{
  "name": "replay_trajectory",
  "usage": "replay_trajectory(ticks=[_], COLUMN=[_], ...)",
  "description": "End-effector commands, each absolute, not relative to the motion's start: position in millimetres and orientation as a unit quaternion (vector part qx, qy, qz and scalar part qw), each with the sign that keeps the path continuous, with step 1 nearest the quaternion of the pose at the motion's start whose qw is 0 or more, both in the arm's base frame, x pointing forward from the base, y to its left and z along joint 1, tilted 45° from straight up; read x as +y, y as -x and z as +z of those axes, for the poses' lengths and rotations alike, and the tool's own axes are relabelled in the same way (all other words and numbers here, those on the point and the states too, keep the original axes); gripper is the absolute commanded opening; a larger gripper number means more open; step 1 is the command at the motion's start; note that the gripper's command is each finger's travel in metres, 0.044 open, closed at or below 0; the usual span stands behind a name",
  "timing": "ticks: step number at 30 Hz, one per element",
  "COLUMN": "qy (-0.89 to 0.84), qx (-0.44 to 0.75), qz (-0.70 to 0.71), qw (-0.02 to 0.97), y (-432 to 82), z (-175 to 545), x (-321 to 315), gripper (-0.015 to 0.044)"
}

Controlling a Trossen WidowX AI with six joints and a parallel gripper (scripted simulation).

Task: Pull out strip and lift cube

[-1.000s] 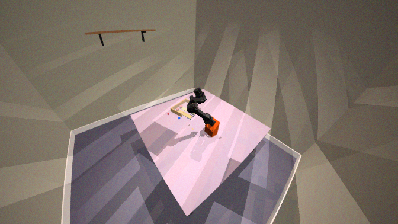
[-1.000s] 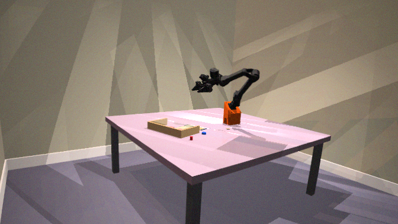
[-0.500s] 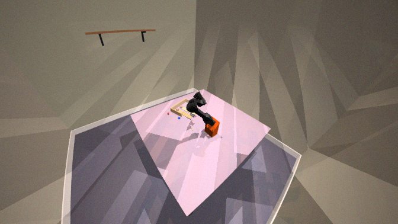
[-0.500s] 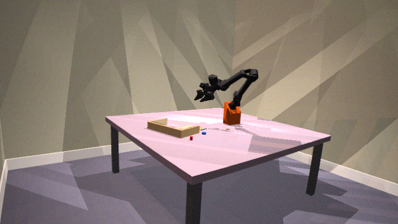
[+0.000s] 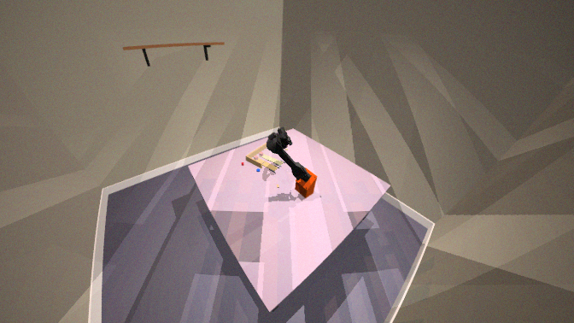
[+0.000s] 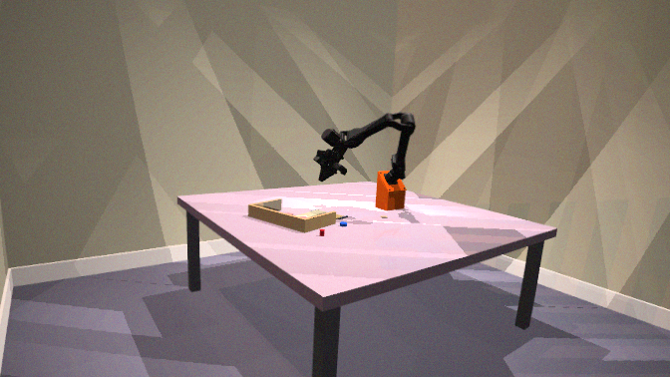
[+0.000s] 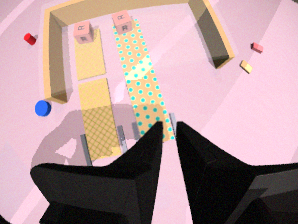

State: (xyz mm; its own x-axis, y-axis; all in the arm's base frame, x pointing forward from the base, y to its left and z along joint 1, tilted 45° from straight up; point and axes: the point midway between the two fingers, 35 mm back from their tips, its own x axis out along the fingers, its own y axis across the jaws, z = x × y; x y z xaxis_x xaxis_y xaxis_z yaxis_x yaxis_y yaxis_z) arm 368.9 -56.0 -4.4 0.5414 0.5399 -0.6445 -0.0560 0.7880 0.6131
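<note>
Dotted strip (image 5: 272, 159) (image 7: 145, 90), apparently unbroken, runs ahead of the claw (image 5: 287, 140) (image 6: 321, 179) (image 7: 169, 127) into the wooden frame (image 5: 254, 161) (image 6: 276, 217) (image 7: 56, 60). The claw hangs above its near end, fingers nearly together, seemingly gripping nothing. Best line up first, then drag straight back, smoothly, so the labelled cube (image 5: 260, 154) (image 7: 122, 22), at the far end, rides along.
</note>
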Motion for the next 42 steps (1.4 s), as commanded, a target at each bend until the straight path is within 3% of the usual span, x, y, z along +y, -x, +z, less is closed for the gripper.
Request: replay_trajectory(ticks=[1,10,42], qy=[-0.209,-0.147,-0.147], qx=[0.523,0.593,0.593], qz=[0.26,0.376,0.376], qw=[0.784,0.697,0.697], y=[-388.3,-392.8,-391.8], z=[-29.0,-51.3,-77.2], x=[-37.1,-9.7,12.3], gripper=[0.0,0.0,0.0])
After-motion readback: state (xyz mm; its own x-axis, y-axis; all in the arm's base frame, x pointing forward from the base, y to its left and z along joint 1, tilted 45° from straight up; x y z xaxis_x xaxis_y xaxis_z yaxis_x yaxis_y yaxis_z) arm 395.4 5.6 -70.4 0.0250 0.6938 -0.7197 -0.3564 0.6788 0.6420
